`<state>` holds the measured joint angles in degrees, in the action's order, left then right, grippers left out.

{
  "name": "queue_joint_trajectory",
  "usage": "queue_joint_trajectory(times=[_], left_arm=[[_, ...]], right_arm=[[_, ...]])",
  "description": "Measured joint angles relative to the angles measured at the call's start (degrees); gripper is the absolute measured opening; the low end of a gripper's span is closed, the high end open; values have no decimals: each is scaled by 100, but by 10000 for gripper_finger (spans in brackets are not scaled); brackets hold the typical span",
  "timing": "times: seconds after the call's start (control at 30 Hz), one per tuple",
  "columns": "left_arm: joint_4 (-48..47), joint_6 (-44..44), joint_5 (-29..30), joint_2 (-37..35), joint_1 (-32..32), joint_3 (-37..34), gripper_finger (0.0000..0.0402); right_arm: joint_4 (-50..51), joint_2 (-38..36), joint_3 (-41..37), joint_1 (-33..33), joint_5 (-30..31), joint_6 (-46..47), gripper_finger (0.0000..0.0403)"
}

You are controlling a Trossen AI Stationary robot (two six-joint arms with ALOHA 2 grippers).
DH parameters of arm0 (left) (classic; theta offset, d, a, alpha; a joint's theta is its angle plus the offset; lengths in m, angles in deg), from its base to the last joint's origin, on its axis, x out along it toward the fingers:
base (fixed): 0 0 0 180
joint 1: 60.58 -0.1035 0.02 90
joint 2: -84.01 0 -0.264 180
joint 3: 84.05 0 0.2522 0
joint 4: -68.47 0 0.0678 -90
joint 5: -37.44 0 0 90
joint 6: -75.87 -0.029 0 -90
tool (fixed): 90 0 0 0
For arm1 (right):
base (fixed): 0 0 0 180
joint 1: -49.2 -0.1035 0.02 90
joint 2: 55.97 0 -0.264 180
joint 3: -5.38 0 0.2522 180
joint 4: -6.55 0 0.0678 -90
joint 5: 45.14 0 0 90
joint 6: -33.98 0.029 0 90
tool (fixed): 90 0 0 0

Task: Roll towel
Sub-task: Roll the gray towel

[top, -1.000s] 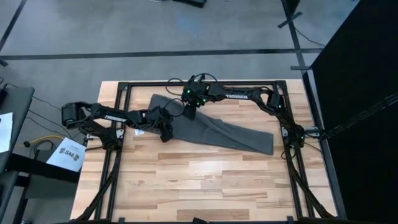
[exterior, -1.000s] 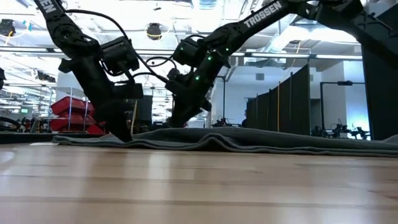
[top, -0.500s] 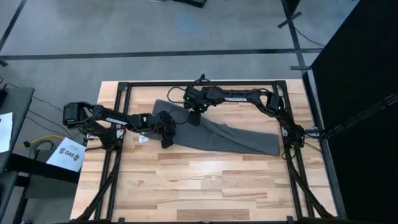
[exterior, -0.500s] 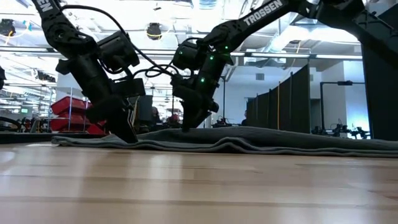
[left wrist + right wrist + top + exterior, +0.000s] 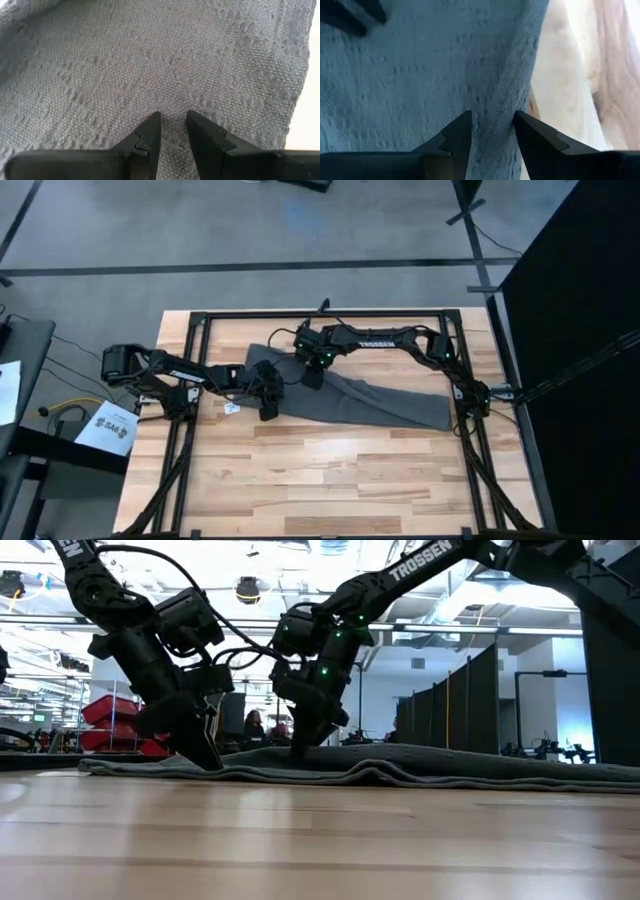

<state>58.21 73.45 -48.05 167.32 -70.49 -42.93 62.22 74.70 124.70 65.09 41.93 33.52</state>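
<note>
- Step, my read: gripping the end of the towel (image 5: pixel 370 395) to start the roll. It lies flat, unrolled, across the far half of the desk (image 5: pixel 330 480), running 10 to 4 o'clock.
- Left hand (image 5: pixel 268 406) at its 9 o'clock end, fingers slightly parted with a nip of cloth between.
- Right hand (image 5: pixel 312 375) just beside, fingers pinching a raised fold near the far edge.
- Next: turn the end over evenly toward 4 o'clock.
- No containers on the desk.

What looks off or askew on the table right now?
The towel lies skewed across the table, narrowed and creased, not flat. The left tool and right tool each pinch a fold near its end.
</note>
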Motion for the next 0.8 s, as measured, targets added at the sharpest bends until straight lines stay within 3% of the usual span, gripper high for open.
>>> queue_joint_trajectory(times=[0.33,0.8], left_arm=[[-4,-17,36,-2,-2,2,82],[-782,-374,98,-9,-304,470,82]], right_arm=[[-61,-2,0,-17,188,-143,8],[-82,-50,0,-406,1446,-743,0]])
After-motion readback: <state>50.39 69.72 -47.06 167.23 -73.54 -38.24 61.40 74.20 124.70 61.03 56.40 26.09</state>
